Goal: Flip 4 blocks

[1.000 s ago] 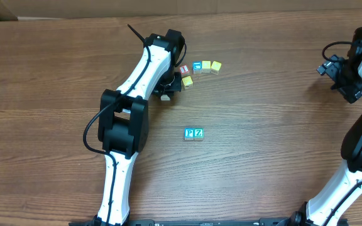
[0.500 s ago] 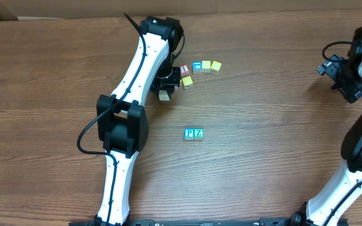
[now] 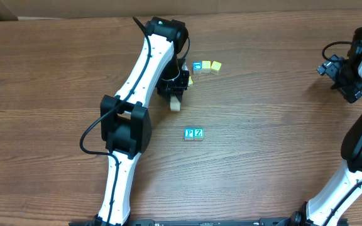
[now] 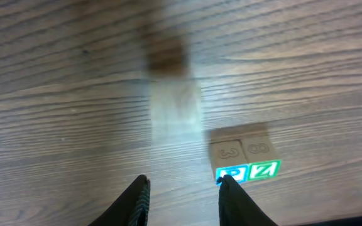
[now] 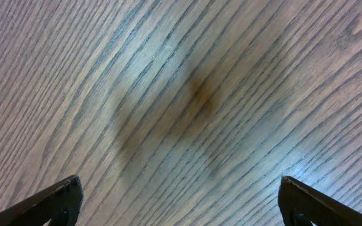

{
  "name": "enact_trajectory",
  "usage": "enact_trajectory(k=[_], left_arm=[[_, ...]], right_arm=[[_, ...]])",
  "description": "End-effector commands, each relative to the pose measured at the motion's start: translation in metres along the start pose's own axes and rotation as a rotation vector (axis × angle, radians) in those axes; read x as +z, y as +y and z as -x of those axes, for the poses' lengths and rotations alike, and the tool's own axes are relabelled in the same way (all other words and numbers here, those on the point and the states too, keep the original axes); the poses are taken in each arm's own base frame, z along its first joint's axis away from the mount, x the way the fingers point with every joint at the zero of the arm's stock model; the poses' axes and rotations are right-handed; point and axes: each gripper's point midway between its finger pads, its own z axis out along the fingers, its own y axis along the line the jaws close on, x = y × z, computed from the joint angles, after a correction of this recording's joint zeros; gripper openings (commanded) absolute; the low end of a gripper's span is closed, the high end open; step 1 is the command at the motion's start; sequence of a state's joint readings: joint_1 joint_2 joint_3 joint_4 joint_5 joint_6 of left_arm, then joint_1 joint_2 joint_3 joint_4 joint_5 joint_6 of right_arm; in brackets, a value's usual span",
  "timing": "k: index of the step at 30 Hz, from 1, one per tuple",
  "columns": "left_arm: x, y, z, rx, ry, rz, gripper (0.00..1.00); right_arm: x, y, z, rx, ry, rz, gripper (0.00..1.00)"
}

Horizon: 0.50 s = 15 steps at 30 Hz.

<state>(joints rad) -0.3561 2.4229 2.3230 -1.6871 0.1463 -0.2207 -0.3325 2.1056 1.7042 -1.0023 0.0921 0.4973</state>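
Hovering low over the table, the left gripper has its jaws parted with nothing between them. The plain whitish block is falling free just below its fingertips, and is blurred in the wrist view. The blue P block and the green Z block sit touching, side by side, near the table's middle. The right gripper stands wide and empty by the right edge. The red block cannot be made out. By the look of it the whitish block is released, but whether P and Z are already flipped cannot be told, so some flips probably remain
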Motion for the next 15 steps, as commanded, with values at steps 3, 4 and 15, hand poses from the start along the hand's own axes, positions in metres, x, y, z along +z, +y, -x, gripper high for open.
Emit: enact_trajectory(k=[3,4,15], left_arm=[[-0.016,0.002,-0.029,0.004,-0.016,0.086,0.29],[-0.021,0.007,-0.038,-0.011,-0.021,0.11,0.29],[-0.056,0.026,-0.097,-0.114,-0.244,0.108,0.45]], right_arm=[[-0.008,0.005,0.007,0.0,-0.026,0.018,1.0],[-0.008,0.005,0.007,0.0,-0.026,0.018,1.0],[-0.008,0.005,0.007,0.0,-0.026,0.018,1.0]])
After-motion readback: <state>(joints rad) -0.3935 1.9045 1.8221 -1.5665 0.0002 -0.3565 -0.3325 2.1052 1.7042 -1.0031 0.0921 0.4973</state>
